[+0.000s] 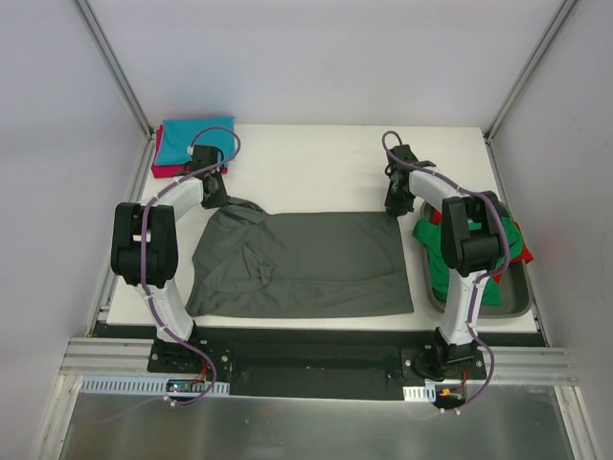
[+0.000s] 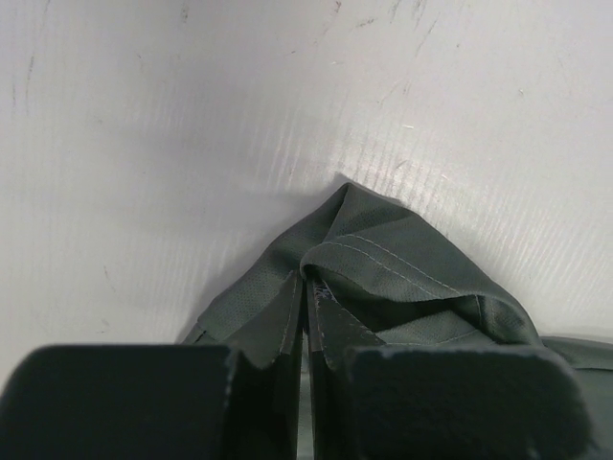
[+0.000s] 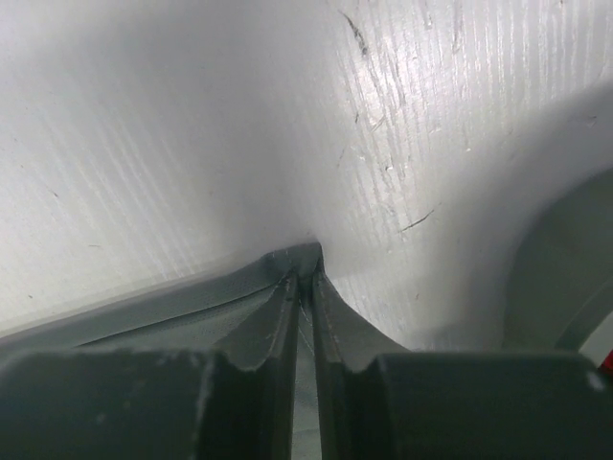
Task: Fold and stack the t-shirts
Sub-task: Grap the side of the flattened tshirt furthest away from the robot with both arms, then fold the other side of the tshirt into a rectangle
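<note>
A dark grey t-shirt (image 1: 302, 264) lies spread on the white table. My left gripper (image 1: 215, 195) is shut on its far left corner; in the left wrist view the bunched grey cloth (image 2: 402, 264) is pinched between the closed fingers (image 2: 306, 287). My right gripper (image 1: 395, 204) is shut on the far right corner; in the right wrist view the cloth corner (image 3: 292, 259) sits between the closed fingers (image 3: 305, 287). A folded stack with a teal shirt (image 1: 196, 139) on a red one lies at the far left.
A grey tray (image 1: 517, 305) at the right edge holds crumpled green and red shirts (image 1: 431, 240). Its rim shows in the right wrist view (image 3: 560, 278). Bare white table (image 1: 306, 168) lies beyond the grey shirt. Metal frame posts stand at the back corners.
</note>
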{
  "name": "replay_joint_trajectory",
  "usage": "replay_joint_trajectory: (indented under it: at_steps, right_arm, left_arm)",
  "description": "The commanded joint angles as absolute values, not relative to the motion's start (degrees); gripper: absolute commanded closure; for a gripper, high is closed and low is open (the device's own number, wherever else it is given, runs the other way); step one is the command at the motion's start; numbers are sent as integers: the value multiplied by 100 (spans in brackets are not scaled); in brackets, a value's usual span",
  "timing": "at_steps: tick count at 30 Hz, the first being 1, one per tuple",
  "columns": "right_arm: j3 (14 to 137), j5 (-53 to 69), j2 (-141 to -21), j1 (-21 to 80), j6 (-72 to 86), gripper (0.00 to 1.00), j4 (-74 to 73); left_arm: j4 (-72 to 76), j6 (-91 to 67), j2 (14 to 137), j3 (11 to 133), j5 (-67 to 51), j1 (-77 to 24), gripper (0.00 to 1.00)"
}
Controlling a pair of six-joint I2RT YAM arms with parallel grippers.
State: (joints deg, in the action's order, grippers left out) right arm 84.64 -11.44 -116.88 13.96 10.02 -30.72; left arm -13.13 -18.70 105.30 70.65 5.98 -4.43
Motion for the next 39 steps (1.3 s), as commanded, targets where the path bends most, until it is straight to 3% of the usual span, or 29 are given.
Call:
replay_joint_trajectory:
  at_steps: [1,3,13,28,39]
  right_arm:
    - [8587,-1336,-11777,1380,871,91,-3041]
    - [8534,-1214,-11725,1389,774,99,-2945]
    - [7534,-747,-10408,1433,255,99,-2373]
    - [5459,-62,-8026,1459,325,99,-1899]
    - [5256,228,-7646,1459,211,99,-2083]
  left_arm:
    - [-1274,-1863,10196,7023,361,-404,100]
    - [-1274,-1881,10090,6987,229,-404,100]
    - [-1555,-2284,8519,6127,448,-404,100]
    - [-2830,-4077,5153,3606,405,-413,100]
    - [-3621,-4659,3876,3172,413,-413,100]
